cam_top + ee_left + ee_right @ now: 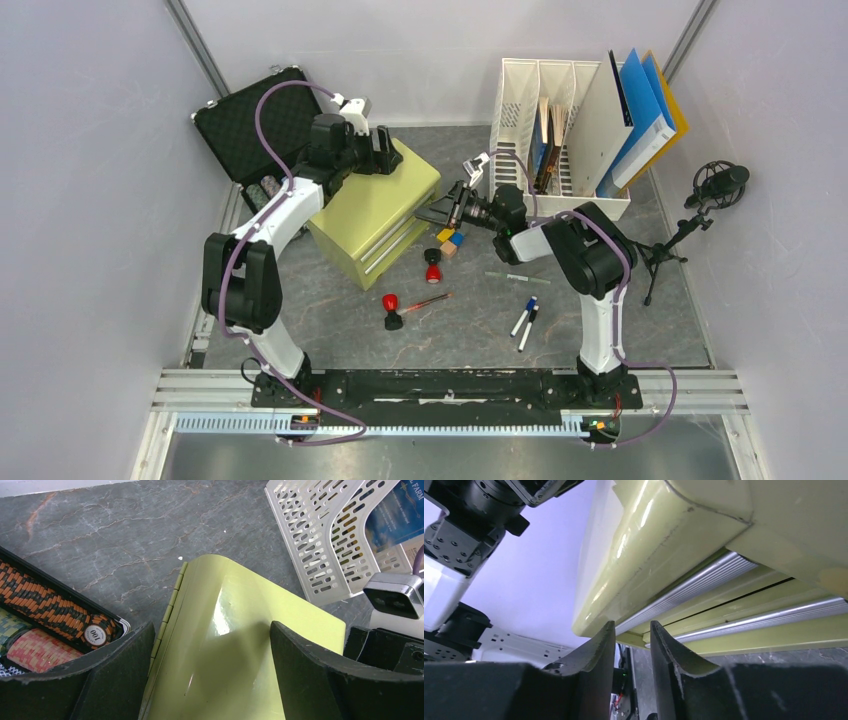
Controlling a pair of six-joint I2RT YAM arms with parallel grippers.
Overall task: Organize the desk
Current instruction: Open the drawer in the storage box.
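Wrist views: the left hand (211,627) hangs over the top of the yellow-green cabinet (230,590), fingers wide apart, holding nothing; the right hand (633,625) sits at the cabinet's drawer front, fingers a narrow gap apart just below the silver rail (704,580), gripping nothing; the dark marbled surface (125,530) spreads beneath the cabinet.

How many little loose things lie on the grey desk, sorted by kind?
Red-topped stamps: 2
Markers: 2
Thin pens: 2
Coloured blocks: 3 visible
Total: 9
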